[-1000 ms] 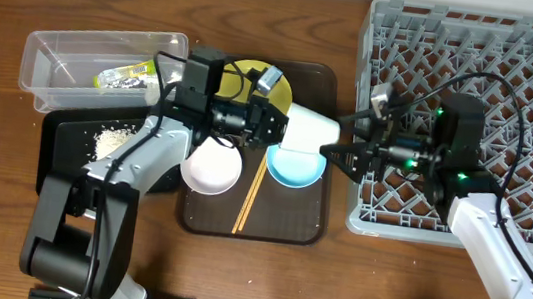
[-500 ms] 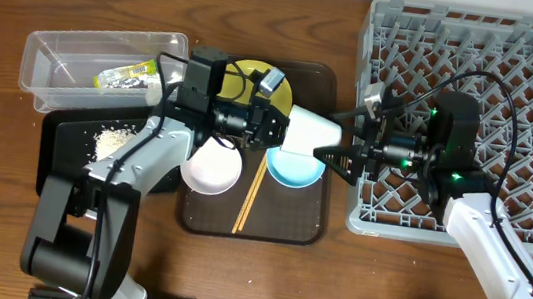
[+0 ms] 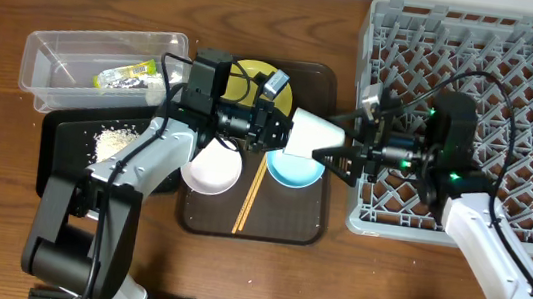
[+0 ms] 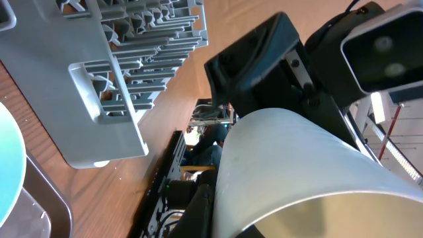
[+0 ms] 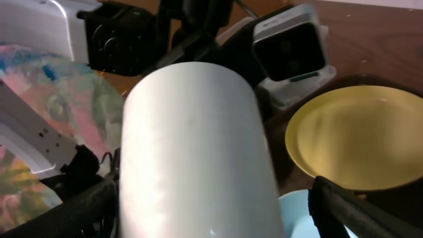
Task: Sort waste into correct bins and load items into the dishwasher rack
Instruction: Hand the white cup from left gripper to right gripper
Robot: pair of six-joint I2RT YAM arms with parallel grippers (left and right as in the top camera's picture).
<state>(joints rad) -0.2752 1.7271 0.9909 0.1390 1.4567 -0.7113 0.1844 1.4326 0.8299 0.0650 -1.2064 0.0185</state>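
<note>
The left gripper (image 3: 282, 131) clamps the small pale cup (image 3: 311, 132) on its side above the brown serving tray (image 3: 308, 225), while the right gripper (image 3: 336, 143) stands wide open, fingers either side of the cup's free end. The wrapper (image 3: 126, 77) lies in the clear tub (image 3: 46, 52), its print too small to read

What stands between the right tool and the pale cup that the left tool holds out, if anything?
Nothing visible does. The left tool grips the cup sideways above the brown tray, and the right tool has its open fingers on either side of the cup's free end. The way onward to the rack looks free too.
</note>
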